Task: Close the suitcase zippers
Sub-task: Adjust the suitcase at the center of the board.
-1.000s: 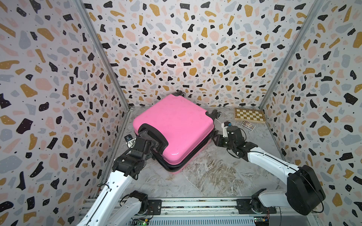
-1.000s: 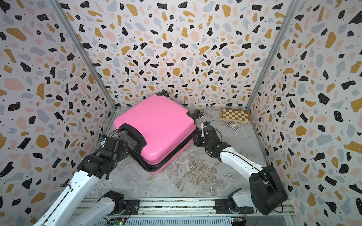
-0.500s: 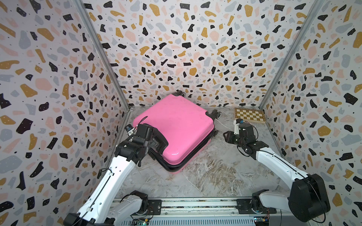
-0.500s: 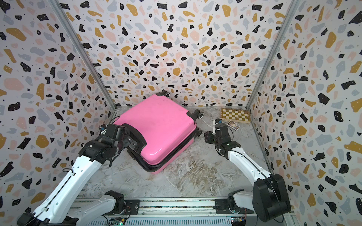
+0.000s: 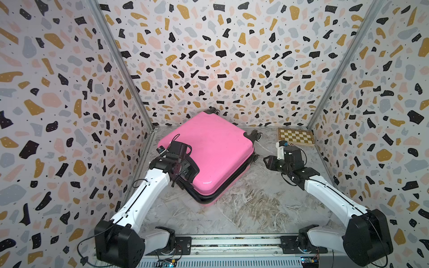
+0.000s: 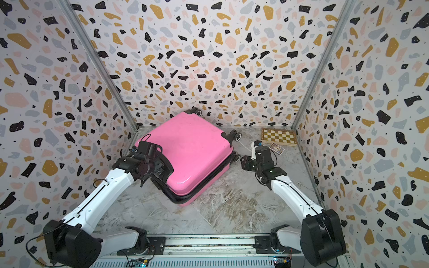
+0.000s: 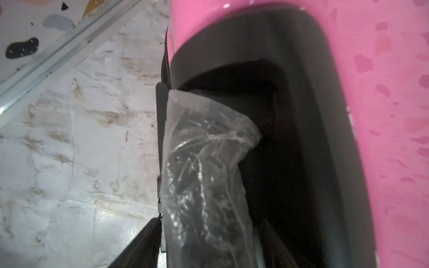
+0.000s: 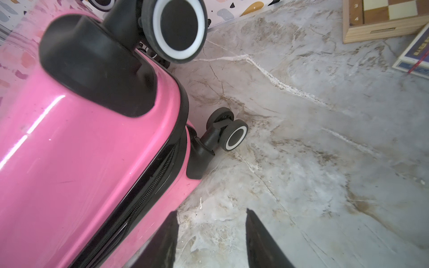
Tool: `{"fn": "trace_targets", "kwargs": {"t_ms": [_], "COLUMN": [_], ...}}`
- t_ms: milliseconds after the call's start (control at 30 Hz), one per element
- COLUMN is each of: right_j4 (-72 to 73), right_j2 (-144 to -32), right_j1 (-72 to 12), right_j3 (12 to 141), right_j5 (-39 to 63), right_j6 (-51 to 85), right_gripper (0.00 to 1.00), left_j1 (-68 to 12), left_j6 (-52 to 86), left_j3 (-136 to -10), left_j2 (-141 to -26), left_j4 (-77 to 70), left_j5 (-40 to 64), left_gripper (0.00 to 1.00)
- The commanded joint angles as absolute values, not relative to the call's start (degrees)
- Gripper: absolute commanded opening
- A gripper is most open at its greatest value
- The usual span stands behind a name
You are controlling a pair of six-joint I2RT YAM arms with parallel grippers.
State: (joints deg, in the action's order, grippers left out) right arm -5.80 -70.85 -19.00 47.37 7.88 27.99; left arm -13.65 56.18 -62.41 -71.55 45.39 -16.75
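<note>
The pink suitcase lies flat on the marble floor in both top views. Its black zipper band runs round the seam, with the teeth showing in the right wrist view; I see no pulls. My left gripper sits at the black handle, whose plastic-wrapped bar lies between its jaws. One finger lies at the bar's edge; the other is lost in shadow. My right gripper hangs open and empty over the floor beside the case's wheel end.
A wooden chessboard lies in the back right corner, with a small book in front of it. Black wheels stick out of the case toward the right arm. Patterned walls close in on three sides.
My left gripper has shifted sideways at the handle. The right gripper has drawn back from the case's side and opened wider.
</note>
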Motion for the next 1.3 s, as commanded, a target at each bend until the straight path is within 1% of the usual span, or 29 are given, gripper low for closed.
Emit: {"fn": "trace_targets", "kwargs": {"t_ms": [0,67,167,333,500,533,600,633,700,800,900,967,1067,1167,1267], "right_j4": [-6.8,-7.3,-8.0,-9.0,-9.4,-9.4,-9.4,-9.3,-8.9,-8.4,-6.9,-6.1,-4.8,-4.3,-7.3], "right_j2": [-70.7,-71.2,-71.8,-71.4,-70.6,-70.7,-70.9,-71.0,-71.4,-72.3,-72.7,-72.8,-74.0,-77.1,-82.0], "right_j1": [-18.6,-17.5,-14.6,-9.8,-5.6,-5.1,-4.3,-4.1,-3.9,-3.7,-3.7,-3.7,-3.7,-3.7,-4.3], "right_j3": [50.9,51.7,52.6,52.6,51.0,50.8,50.4,50.2,49.8,49.5,48.6,48.0,47.8,50.0,55.6], "right_j5": [7.4,7.4,9.5,11.7,12.5,12.6,13.3,13.5,14.3,17.0,20.1,21.2,21.5,22.4,24.0], "right_j6": [25.9,25.1,24.0,21.9,20.5,20.3,20.0,19.9,19.6,18.5,17.2,17.0,16.8,16.3,14.5], "right_gripper": [0.50,0.51,0.51,0.51,0.52,0.52,0.52,0.52,0.52,0.52,0.52,0.52,0.52,0.52,0.52], "left_j1": [-11.3,-9.5,-6.1,0.7,9.1,10.1,12.2,12.8,13.4,13.4,13.5,13.5,13.5,13.5,13.5], "left_j6": [55.1,53.2,45.0,35.1,26.4,24.7,22.6,21.3,17.8,11.3,5.1,1.9,-3.0,-6.1,-6.7], "left_j3": [-60.9,-59.9,-58.2,-57.0,-57.2,-57.4,-59.3,-60.5,-64.3,-69.1,-70.7,-71.8,-75.8,-79.9,-80.3], "left_j2": [-73.3,-73.6,-73.6,-73.4,-75.2,-76.1,-78.8,-80.2,-83.4,-86.1,-86.6,-87.2,-90.2,-93.5,-94.1], "left_j4": [43.0,42.7,38.3,31.9,25.5,23.9,23.3,23.2,24.7,27.2,24.9,23.5,24.9,28.4,27.3], "left_j5": [-12.5,-12.0,-8.1,-3.1,8.3,11.0,15.9,17.7,19.2,18.6,20.6,23.9,27.5,28.9,31.1], "left_gripper": [0.55,0.47,0.38,0.33,0.27,0.27,0.22,0.21,0.16,0.12,0.11,0.10,0.08,0.05,0.04]}}
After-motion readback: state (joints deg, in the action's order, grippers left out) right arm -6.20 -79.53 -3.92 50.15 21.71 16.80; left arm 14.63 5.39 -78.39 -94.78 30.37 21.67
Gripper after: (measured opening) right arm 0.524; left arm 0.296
